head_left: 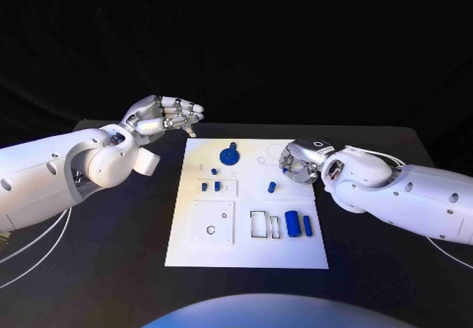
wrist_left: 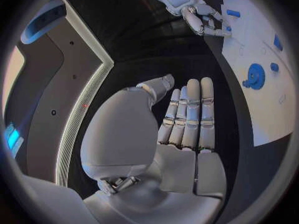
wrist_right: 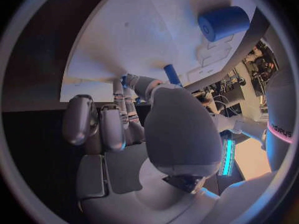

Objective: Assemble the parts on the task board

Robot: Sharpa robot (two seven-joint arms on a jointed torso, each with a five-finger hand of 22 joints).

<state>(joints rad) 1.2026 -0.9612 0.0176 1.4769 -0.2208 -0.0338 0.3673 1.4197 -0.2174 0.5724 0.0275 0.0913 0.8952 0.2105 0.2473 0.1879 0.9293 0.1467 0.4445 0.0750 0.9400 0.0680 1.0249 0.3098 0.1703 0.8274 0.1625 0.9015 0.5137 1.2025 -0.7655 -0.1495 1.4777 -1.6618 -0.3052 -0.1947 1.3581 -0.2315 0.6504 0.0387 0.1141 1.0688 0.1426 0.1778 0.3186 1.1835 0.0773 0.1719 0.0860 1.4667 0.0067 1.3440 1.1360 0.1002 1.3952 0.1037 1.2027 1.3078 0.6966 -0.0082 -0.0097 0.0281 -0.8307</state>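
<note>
The right hand (head_left: 299,164), empty with loosely curled fingers, hovers beside the small blue peg (head_left: 270,186) on the board (head_left: 296,253); it should descend squarely. The left hand (head_left: 163,116) waits, holding nothing.

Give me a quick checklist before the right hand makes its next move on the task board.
1. Left hand off the task board, holding nothing: ok.
2. Right hand over the board's right edge: ok.
3. Right hand holding a part: cannot tell; a small blue peg shows by its fingers.
4. Blue gear lying on the board: ok.
5. Large blue cylinder lying free by the slots: ok.
</note>
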